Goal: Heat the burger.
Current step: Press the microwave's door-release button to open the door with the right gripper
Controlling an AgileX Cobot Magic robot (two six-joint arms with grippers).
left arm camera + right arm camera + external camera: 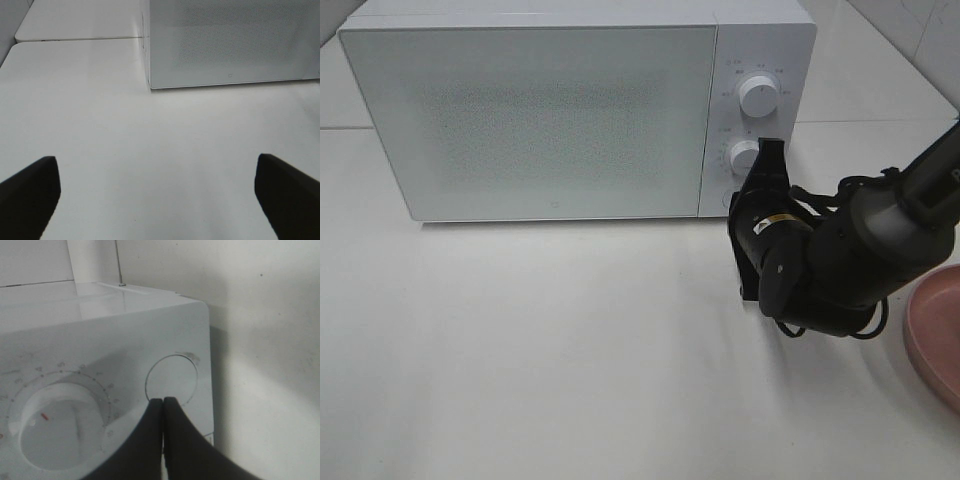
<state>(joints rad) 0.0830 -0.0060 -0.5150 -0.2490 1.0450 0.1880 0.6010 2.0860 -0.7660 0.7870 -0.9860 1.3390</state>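
We are looking at a white microwave (530, 120) sitting at the back of a pale counter (570, 380). Its speckled, frosted door (525, 115) is lying flush and shut, so it is blocking any look inside. The burger is not showing in any view, and we cannot tell where it is.

On the left, the left end effector (155, 165) is showing only in its own wrist view. It is hanging above bare counter in front of the microwave's near corner, with its dark fingers (30, 192) spread wide and gripping nothing.

Moving right, the control panel is carrying an upper knob (758, 95) and a lower knob (744, 157). Below them is a round button (171, 379), which the arm is mostly hiding in the high view. The right end effector (162, 401) is pointing at the panel with its jaws pinched together and nothing between them. Its tips are sitting at the button's rim, just beside the lower knob. Whether they are pressing it, we cannot tell.

The black right arm (860, 250), with its looped cables, is reaching in from the right edge and covering the panel's lower corner. A pink plate (940, 330) is lying at the far right of the counter, partly cut off by the frame, just beside the arm.
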